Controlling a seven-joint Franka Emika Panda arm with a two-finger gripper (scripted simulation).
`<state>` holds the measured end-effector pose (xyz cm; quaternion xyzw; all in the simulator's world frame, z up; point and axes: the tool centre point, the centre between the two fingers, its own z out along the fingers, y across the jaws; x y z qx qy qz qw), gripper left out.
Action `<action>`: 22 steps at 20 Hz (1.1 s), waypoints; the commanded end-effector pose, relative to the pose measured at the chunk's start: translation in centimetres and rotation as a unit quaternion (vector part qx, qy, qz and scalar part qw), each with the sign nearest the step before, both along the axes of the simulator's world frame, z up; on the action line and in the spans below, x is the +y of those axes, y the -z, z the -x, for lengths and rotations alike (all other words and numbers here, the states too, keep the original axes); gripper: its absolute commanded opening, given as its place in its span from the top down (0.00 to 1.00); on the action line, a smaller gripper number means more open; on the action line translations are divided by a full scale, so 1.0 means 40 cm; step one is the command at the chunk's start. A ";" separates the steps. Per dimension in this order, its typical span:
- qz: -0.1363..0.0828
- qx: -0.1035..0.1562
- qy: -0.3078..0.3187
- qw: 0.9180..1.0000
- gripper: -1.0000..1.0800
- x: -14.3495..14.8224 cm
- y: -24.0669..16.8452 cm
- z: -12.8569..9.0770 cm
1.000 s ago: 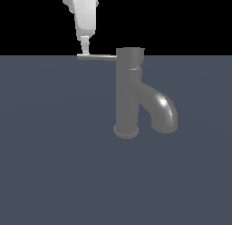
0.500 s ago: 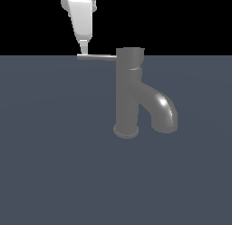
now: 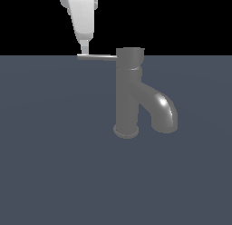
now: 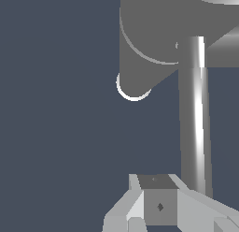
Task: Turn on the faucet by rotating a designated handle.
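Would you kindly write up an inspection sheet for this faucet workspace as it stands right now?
Surface: plain dark blue-grey surface, bare around the tap.
Job's things: faucet upright, spout curving down toward the exterior view's right; handle sticking out level from the cap toward the exterior view's left.
Clutter: nothing seen.
Grippers: gripper tip at the handle's free end; open or shut cannot be told.
Cables: nothing seen.
Surroundings: black background above the surface.

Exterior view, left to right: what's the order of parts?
hand → handle → faucet column → spout
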<state>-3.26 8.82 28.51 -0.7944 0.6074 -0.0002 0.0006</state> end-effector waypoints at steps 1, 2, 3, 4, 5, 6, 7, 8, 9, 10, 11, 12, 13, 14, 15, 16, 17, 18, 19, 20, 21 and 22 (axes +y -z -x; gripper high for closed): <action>0.000 0.001 0.000 1.000 1.00 -0.008 0.000 0.020; 0.000 0.001 0.000 1.000 1.00 -0.011 0.000 0.028; 0.000 0.001 0.000 1.000 1.00 -0.013 0.000 0.035; 0.000 0.001 0.000 1.000 1.00 -0.016 0.000 0.043; 0.000 0.001 0.000 1.000 1.00 -0.018 0.000 0.050; 0.000 0.001 0.000 1.000 1.00 -0.021 0.000 0.058; 0.000 0.001 0.000 1.000 1.00 -0.024 0.000 0.065; 0.000 0.001 0.000 1.000 1.00 -0.026 0.000 0.073; 0.000 0.001 0.001 1.000 1.00 -0.029 0.000 0.080; 0.000 0.001 0.001 1.000 1.00 -0.032 0.000 0.088; 0.000 0.001 0.001 1.000 1.00 -0.035 0.000 0.096; 0.000 0.001 0.001 1.000 1.00 -0.037 0.000 0.103; 0.000 0.001 0.001 1.000 1.00 -0.040 0.000 0.111; 0.000 0.001 0.001 1.000 1.00 -0.043 0.000 0.118; 0.000 0.001 0.001 1.000 1.00 -0.045 0.000 0.126; 0.000 0.001 0.001 1.000 1.00 -0.048 0.000 0.134; 0.000 0.001 0.001 1.000 1.00 -0.051 0.000 0.141; 0.000 0.001 0.001 1.000 1.00 -0.053 0.000 0.149; 0.000 0.001 0.001 1.000 1.00 -0.056 0.000 0.157; 0.000 0.000 0.001 1.000 1.00 -0.059 0.000 0.164; 0.000 0.000 0.001 1.000 1.00 -0.062 0.000 0.172; 0.000 0.000 0.001 1.000 1.00 -0.064 0.000 0.180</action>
